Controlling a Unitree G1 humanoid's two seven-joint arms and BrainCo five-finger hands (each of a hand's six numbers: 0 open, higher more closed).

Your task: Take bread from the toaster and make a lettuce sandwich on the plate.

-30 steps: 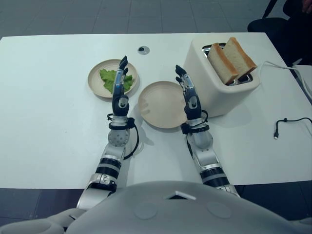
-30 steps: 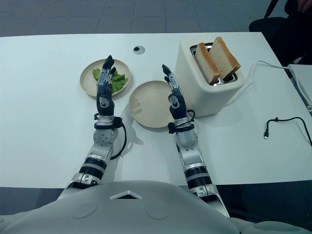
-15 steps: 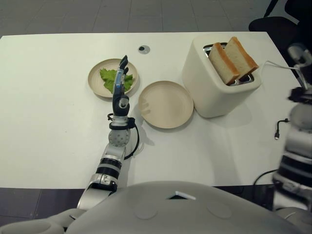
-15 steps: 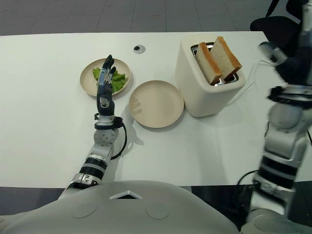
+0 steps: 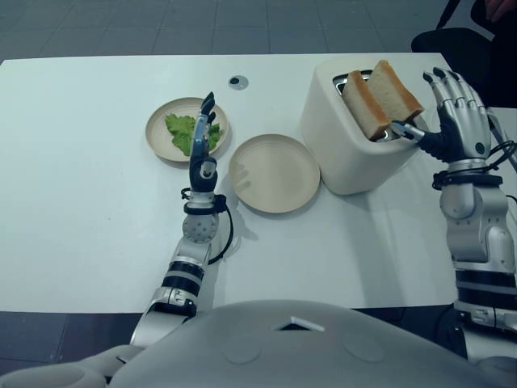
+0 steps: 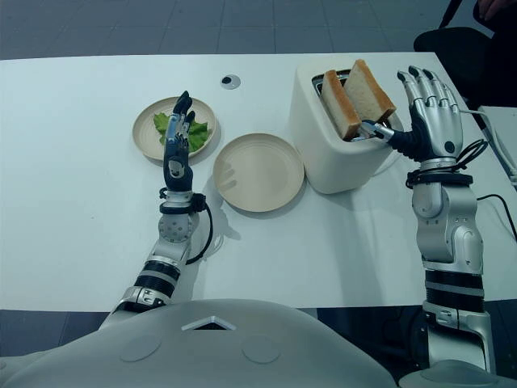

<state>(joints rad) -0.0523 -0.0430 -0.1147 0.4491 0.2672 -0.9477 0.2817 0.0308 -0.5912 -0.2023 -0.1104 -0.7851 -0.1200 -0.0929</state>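
A cream toaster [image 5: 343, 137] stands at the right of the table with two bread slices [image 5: 380, 99] sticking up from its slots. My right hand [image 5: 454, 121] is raised just right of the toaster, fingers spread and open, thumb near the slices but holding nothing. An empty beige plate [image 5: 275, 172] lies left of the toaster. A second plate [image 5: 160, 139] farther left carries a lettuce leaf [image 5: 186, 132]. My left hand [image 5: 203, 145] stands upright and open in front of the lettuce plate.
A white power cord [image 6: 477, 113] runs from the toaster off the right edge. A small dark round fitting [image 5: 237, 82] is set in the table behind the plates. A dark chair [image 5: 452, 40] stands beyond the far right corner.
My right arm has swung from beside the empty plate out to the right and come up next to the toaster, hand open by the bread. The left hand has barely moved.
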